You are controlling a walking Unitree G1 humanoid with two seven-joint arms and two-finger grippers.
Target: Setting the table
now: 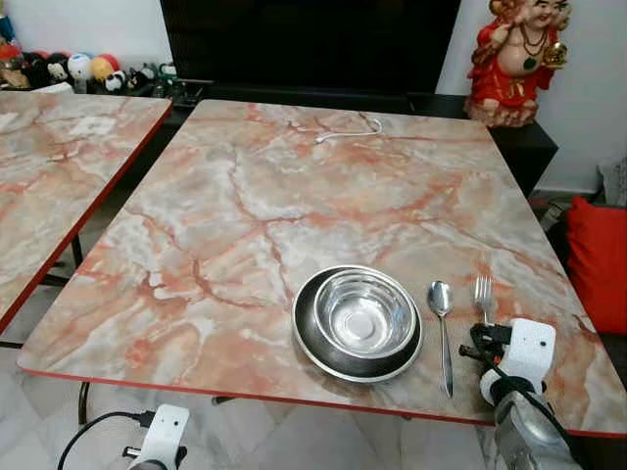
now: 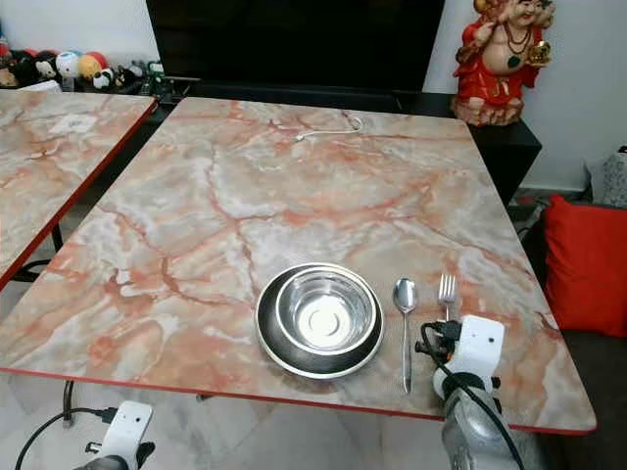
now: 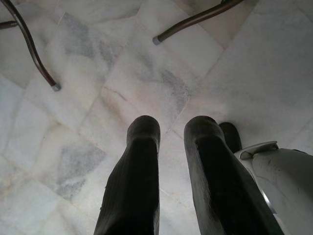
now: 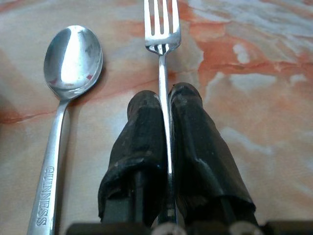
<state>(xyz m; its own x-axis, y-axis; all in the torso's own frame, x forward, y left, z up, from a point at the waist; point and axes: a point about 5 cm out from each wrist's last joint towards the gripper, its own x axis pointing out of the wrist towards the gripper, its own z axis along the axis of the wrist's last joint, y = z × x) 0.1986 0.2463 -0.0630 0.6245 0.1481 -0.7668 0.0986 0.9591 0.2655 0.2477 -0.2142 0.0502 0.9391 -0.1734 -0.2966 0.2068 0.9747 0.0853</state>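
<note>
A steel bowl (image 1: 360, 312) sits in a dark-rimmed plate (image 1: 312, 343) near the front edge of the marble table (image 1: 294, 196). Right of it lies a spoon (image 1: 442, 313), and beside that a fork (image 1: 483, 291) resting flat on the table. My right gripper (image 4: 164, 95) is shut on the fork's handle (image 4: 164, 93), its two black fingers (image 4: 142, 132) pressed to either side, tines pointing away. The right wrist (image 1: 519, 357) hovers over the table's front right corner. My left gripper (image 3: 171, 129) hangs low beside the table over the floor, fingers a little apart and empty.
A second marble table (image 1: 59, 166) stands to the left with a gap between. A white cable (image 1: 348, 131) lies at the far edge. A red figurine (image 1: 514, 59) stands at back right, a red cushion (image 1: 598, 259) to the right. Table legs (image 3: 29, 46) stand on the floor.
</note>
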